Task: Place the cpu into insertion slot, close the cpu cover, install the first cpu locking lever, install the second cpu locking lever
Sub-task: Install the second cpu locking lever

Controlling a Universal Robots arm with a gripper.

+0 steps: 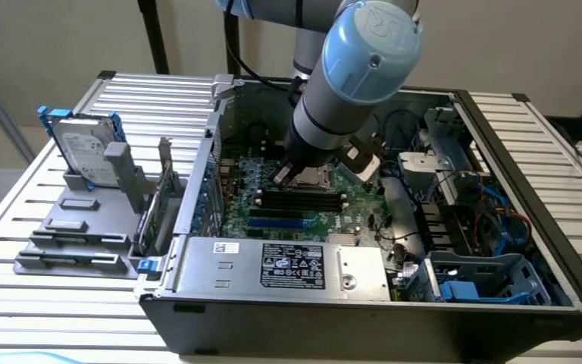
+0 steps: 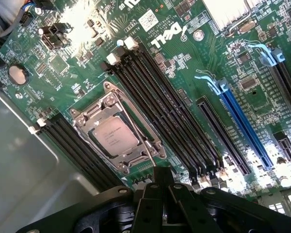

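One arm: black gripper (image 2: 161,187), fingers clenched, grasping nothing.
Cpu: pale square chip (image 2: 115,136) seated in silvery-framed insertion slot (image 2: 82,127).
Cover: silvery frame plate (image 2: 153,144) closed over chip.
Relation: thin metal lever (image 2: 146,149) just beside fingertips, long axis toward gripper.

Soft, even daylight fills the exterior view; the pale wall behind is bright, while the inside of the open computer case (image 1: 392,197) sits dimmer, shaded by the robot arm (image 1: 347,83) above it. The picture is mildly grainy. In the wrist view, strong glare burns out the green circuit board (image 2: 184,73) at about 11 o'clock and again near 4 o'clock. The cpu (image 2: 115,136) is sharp, while the dark hand (image 2: 162,194) at 6 o'clock is near-black and soft.
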